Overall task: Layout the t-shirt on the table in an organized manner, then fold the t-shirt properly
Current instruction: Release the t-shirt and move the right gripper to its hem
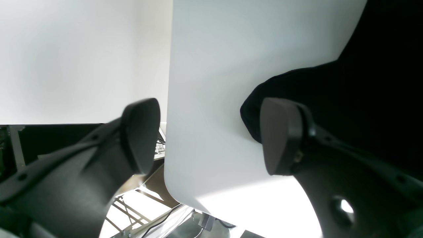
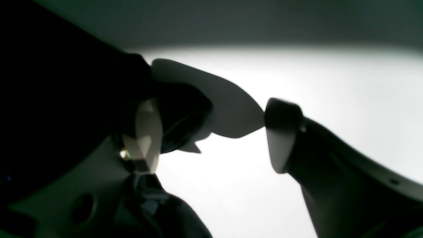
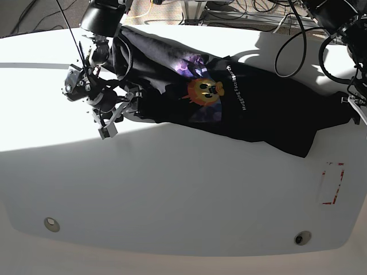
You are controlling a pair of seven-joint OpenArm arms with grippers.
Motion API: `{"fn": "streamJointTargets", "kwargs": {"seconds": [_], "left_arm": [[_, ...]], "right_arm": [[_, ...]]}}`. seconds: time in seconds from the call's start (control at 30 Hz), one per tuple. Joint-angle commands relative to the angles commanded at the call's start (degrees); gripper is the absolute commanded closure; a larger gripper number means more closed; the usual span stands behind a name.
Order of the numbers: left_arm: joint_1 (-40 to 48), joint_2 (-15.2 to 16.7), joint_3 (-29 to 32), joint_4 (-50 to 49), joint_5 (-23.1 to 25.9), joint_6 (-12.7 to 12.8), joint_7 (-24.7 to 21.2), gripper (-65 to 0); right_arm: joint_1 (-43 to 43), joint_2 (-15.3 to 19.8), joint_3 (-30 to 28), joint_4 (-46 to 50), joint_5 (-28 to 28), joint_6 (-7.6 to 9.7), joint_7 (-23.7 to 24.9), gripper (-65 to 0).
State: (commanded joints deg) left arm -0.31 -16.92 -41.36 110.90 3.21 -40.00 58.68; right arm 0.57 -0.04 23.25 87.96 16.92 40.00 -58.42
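A black shirt (image 3: 241, 103) lies stretched but wrinkled across the white desk (image 3: 172, 195), print up. At its left end the right hand (image 3: 117, 109) is released (jaws spread, one finger against cloth); at its right end the left hand (image 1: 208, 138) gapes, empty. Laying-out seems underway; next, each hand probably needs an edge to smooth.

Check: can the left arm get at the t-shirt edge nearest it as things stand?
Probably yes. The left gripper is open over the table corner, and the t-shirt lies right by one finger, with nothing between them.
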Motion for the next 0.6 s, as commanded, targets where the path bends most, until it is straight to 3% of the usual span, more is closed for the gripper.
{"fn": "streamJointTargets", "kwargs": {"seconds": [0.1,0.33,0.43,0.47,0.57,0.6], "left_arm": [[0.0,0.0,0.1,-0.1,0.1,0.0,0.0,-43.5],[-0.1,0.1,0.7,-0.2,0.1,0.0,-0.1,-43.5],[-0.2,0.1,2.4,-0.3,0.3,0.0,-0.1,-43.3],[-0.3,0.1,3.0,-0.4,0.4,0.0,-0.1,-43.3],[-0.4,0.2,4.2,-0.4,0.4,0.0,-0.1,-43.3],[-0.4,0.2,4.7,-0.5,0.4,0.0,-0.1,-43.3]], "right_arm": [[-1.3,0.0,-2.8,0.2,0.0,0.0,0.0,-31.7],[-4.4,0.0,-7.2,3.0,0.1,0.0,0.1,-29.6],[-4.7,0.0,-8.4,3.9,0.1,0.0,0.3,-19.2],[-4.7,0.0,-8.6,3.9,0.1,0.0,0.3,-12.2],[-4.6,0.0,-8.8,4.0,0.0,0.0,0.3,-0.5],[-4.6,0.0,-8.8,4.0,0.0,0.0,0.3,0.0]]}}
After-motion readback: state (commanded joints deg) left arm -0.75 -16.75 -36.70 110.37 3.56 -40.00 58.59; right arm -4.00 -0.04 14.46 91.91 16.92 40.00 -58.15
